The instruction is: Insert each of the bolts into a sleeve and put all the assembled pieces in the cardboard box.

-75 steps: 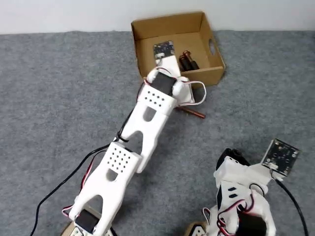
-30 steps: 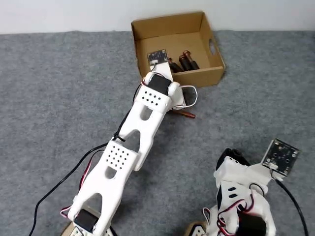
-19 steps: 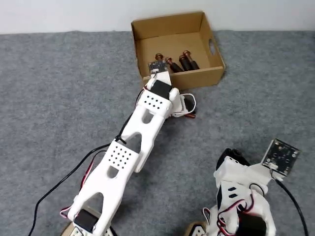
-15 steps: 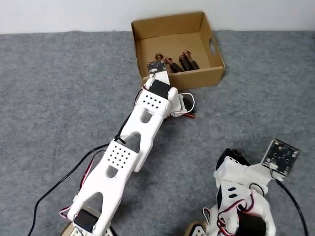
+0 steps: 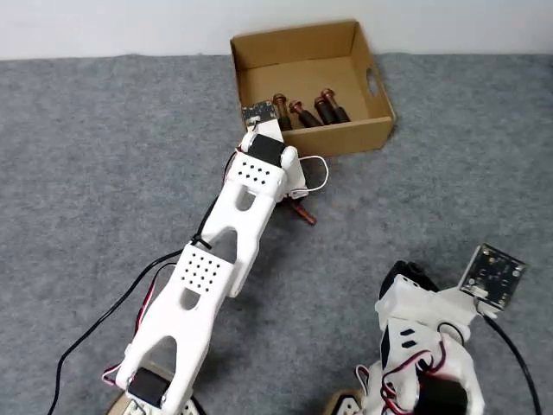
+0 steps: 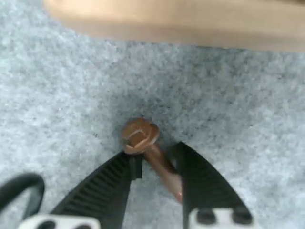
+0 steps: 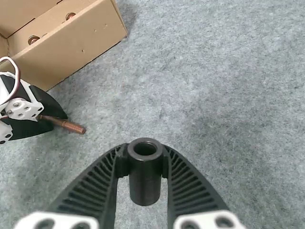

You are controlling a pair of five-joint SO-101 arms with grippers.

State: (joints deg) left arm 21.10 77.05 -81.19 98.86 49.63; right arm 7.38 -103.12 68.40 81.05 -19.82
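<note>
Copper-tone bolt is between left gripper's closing jaws, about to be pinched on the shank just behind the head. The rest of the shank sticks out sideways, low over the grey surface and just beside the front wall of the cardboard box. Can't tell if the head touches the surface. Right gripper is clenched on the black sleeve, bore end up and open, well apart from the bolt. Several assembled pieces already lie in the box.

Risks, as I judge them:
- Bolt is about to be held by a narrow pinch near one end, so it could pivot in the jaws when lifted. Tip would then meet the sleeve at an angle and jam on the rim instead of going in.
- Threads may catch on the bore edge. Pushing harder could shove the sleeve through the right gripper's pads or knock it out.
- Left gripper is close to the box wall. A careless lift or swing could bump the box and shift it, or snag the head.
- Arms must close a wide gap, so a small aim error could add up and the grippers could clash near the sleeve mouth.
- A drop means the bolt rolls on the surface and needs a re-grasp.
</note>
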